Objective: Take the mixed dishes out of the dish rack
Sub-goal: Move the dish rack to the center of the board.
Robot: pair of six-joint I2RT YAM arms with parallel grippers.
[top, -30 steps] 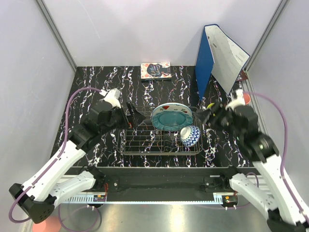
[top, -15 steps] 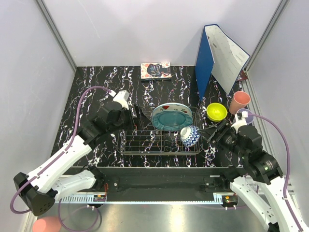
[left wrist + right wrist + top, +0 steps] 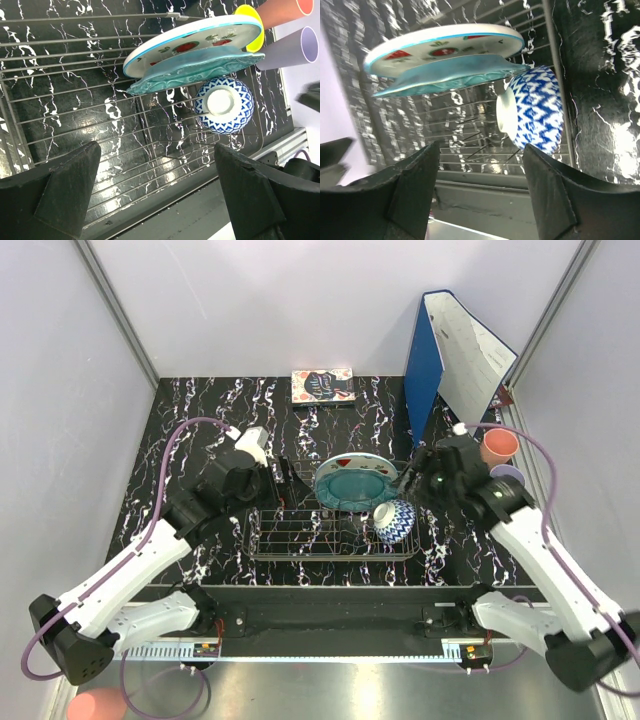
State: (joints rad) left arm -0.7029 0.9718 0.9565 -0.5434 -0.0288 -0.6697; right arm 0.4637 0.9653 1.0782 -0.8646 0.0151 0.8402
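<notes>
The grey wire dish rack (image 3: 300, 538) sits mid-table. In its right half the white plate with red watermelon marks (image 3: 358, 461) and the teal scalloped plate (image 3: 352, 490) lean together on edge. The blue-white patterned bowl (image 3: 396, 521) lies on its side beside them. My left gripper (image 3: 282, 480) is open and empty over the rack's left half (image 3: 75, 90). My right gripper (image 3: 411, 479) is open and empty at the rack's right end, just above the bowl (image 3: 540, 110). The pink cup (image 3: 497, 445) and lilac cup (image 3: 509, 474) stand on the table to the right. The yellow-green bowl (image 3: 252, 25) shows only in the left wrist view.
A patterned book (image 3: 323, 386) lies at the back of the table. A blue binder (image 3: 424, 360) stands open at the back right, close behind my right arm. Grey walls close in the left and right sides.
My right arm has turned at the rack's right end and now covers the yellow-green bowl in the top view. My left arm has barely moved.
</notes>
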